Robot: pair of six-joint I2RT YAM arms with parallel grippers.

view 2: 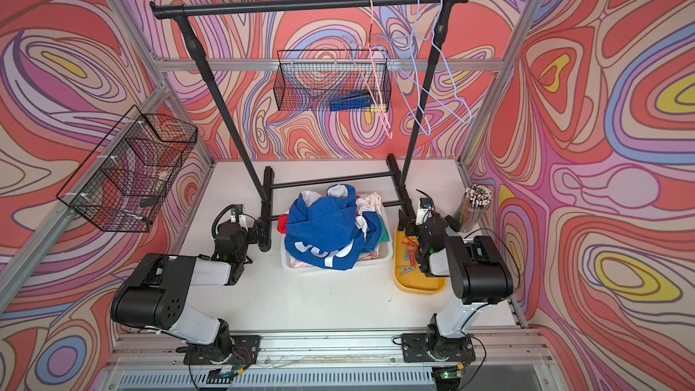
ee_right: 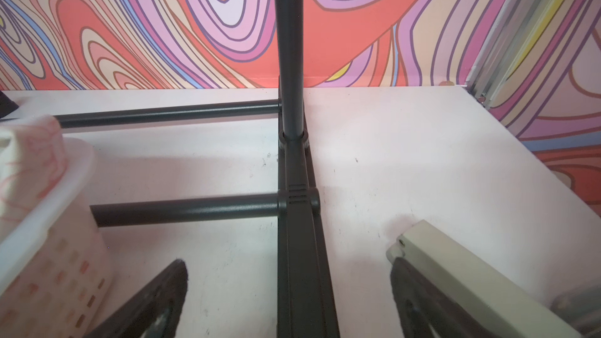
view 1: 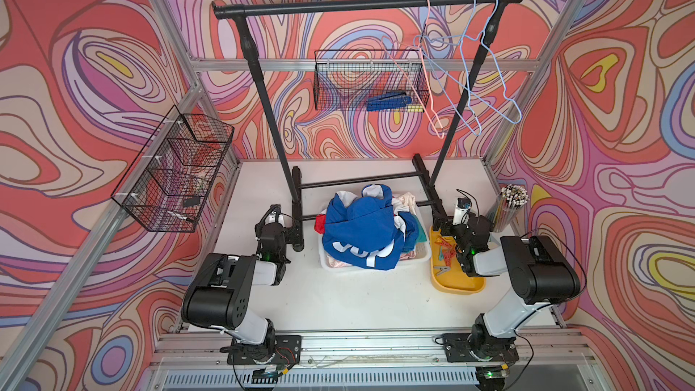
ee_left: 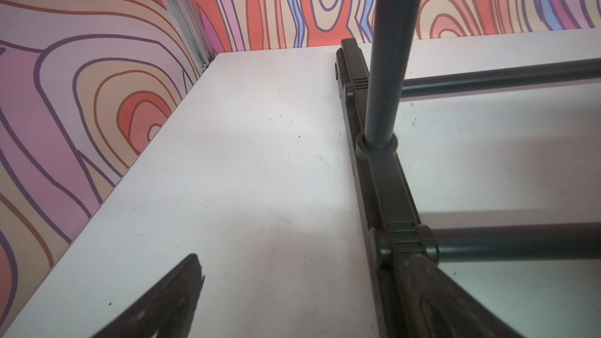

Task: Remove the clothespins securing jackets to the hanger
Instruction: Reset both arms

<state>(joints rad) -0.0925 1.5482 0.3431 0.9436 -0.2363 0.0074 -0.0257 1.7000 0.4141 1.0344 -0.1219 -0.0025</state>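
In the basket [view 1: 424, 254] the blue jacket [view 1: 361, 235] half-hides the other jackets [view 1: 412, 235]; left gripper [ee_left: 299, 256], right gripper [ee_right: 287, 266] spread empty.

Swirl-patterned walls [view 1: 94, 69] enclose a scuffed white table [view 1: 357, 295].

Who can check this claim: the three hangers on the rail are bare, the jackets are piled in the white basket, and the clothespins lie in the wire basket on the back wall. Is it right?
Wrong on one point: the clothespins lie in the yellow tray on the table, as both top views show. The rest holds.
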